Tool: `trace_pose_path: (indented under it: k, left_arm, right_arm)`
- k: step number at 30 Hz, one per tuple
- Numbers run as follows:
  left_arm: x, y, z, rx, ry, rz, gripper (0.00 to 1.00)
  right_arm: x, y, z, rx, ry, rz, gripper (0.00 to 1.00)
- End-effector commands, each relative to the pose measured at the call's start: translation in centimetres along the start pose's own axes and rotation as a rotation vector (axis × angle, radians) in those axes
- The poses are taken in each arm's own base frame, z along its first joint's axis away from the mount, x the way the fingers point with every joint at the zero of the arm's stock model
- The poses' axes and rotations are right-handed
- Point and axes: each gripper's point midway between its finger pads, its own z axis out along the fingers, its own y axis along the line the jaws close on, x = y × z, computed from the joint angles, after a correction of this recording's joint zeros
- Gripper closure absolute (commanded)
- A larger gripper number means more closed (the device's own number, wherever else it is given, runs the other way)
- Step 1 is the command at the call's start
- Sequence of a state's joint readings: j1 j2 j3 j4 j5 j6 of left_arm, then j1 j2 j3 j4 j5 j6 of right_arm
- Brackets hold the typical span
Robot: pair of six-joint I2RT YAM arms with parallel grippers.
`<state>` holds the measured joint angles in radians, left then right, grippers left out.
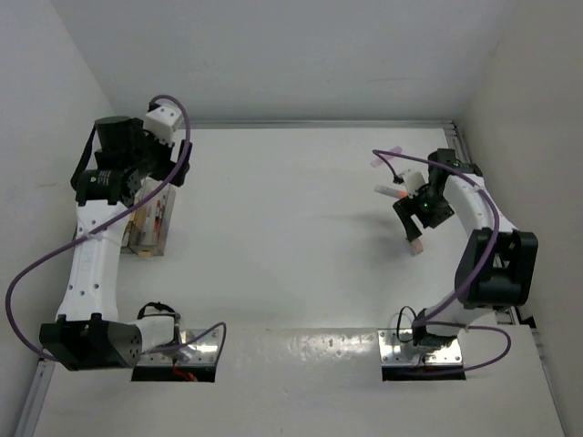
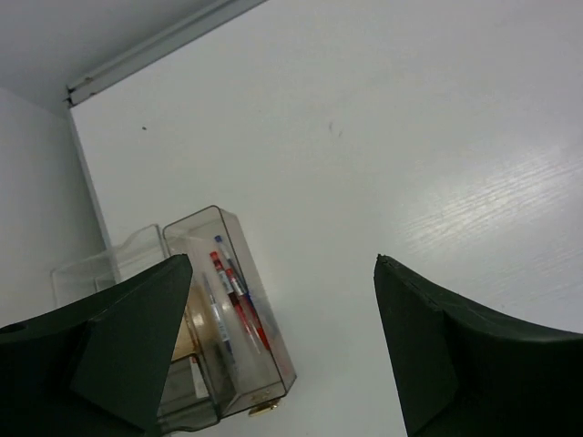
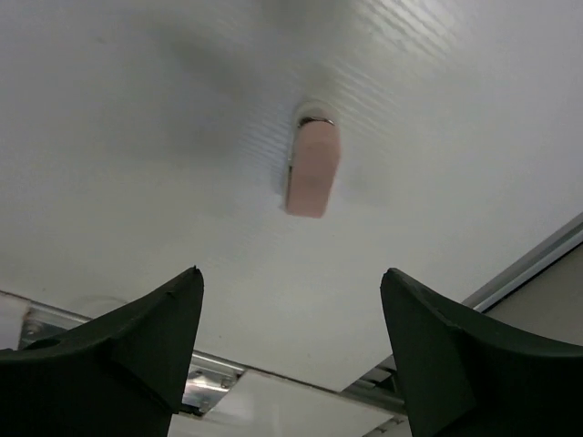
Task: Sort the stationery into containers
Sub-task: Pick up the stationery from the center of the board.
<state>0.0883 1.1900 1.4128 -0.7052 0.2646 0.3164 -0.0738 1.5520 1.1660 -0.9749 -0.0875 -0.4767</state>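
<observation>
Right hand [image 3: 290,273] hangs wide apart over the pink eraser [image 3: 312,168]; I'd centre it, drop straight to the counter [image 3: 137,109], then squeeze across the narrow width.

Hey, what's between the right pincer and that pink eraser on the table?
Nothing: the right wrist view shows only bare white table between the open right pincer and the pink eraser.

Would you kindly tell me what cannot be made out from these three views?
1. Top view: the left arm covers most of the clear plastic rectangular bins; their contents are too small to read.
2. Left wrist view: the left gripper has a dark finger hiding part of the bins.
3. Top view: the small pink and red bits near the right gripper are too small to name.
</observation>
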Motion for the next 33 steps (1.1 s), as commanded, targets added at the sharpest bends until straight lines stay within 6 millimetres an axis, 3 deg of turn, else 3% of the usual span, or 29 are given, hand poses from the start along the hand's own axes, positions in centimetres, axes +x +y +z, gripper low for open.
trace_pose_path:
  k: [1,9,20,21,23,26,29,30,33]
  left_arm:
    - [-0.6,-1.0,0.5,-0.003,-0.024,-0.024,0.12]
    - [-0.9,-2.9,0.8,0.023,-0.035,-0.011,0.11]
    - [0.3,-3.4,1.9,0.024,-0.008,-0.042,0.09]
    - [0.5,-3.4,2.0,0.021,-0.004,-0.051,0.01]
    - [0.7,-3.5,2.1,0.023,-0.002,-0.059,0.0]
    - [0.8,-4.0,2.2,0.04,-0.008,-0.074,0.0]
    - [1.3,-4.6,2.5,0.073,-0.015,-0.103,0.0]
    - [1.8,-4.9,2.5,0.086,-0.01,-0.114,0.0]
    - [2.4,-7.7,2.5,0.253,-0.039,-0.152,0.0]
  right_arm:
    - [1.2,-3.0,1.1,0.074,0.043,0.019,0.22]
    - [1.1,-4.0,5.0,0.029,0.045,0.097,0.3]
    - [0.4,-3.9,7.0,-0.014,0.048,0.168,0.43]
    - [0.5,-3.7,7.3,-0.027,0.055,0.173,0.44]
    - [0.4,-3.3,7.4,-0.043,0.056,0.175,0.48]
    - [0.6,-3.0,7.8,-0.047,0.063,0.168,0.58]
    - [0.6,-2.8,7.7,-0.051,0.056,0.171,0.76]
    - [0.1,-2.8,7.2,-0.049,0.039,0.173,0.88]
    - [-1.7,-1.6,5.2,-0.109,-0.03,0.174,1.0]
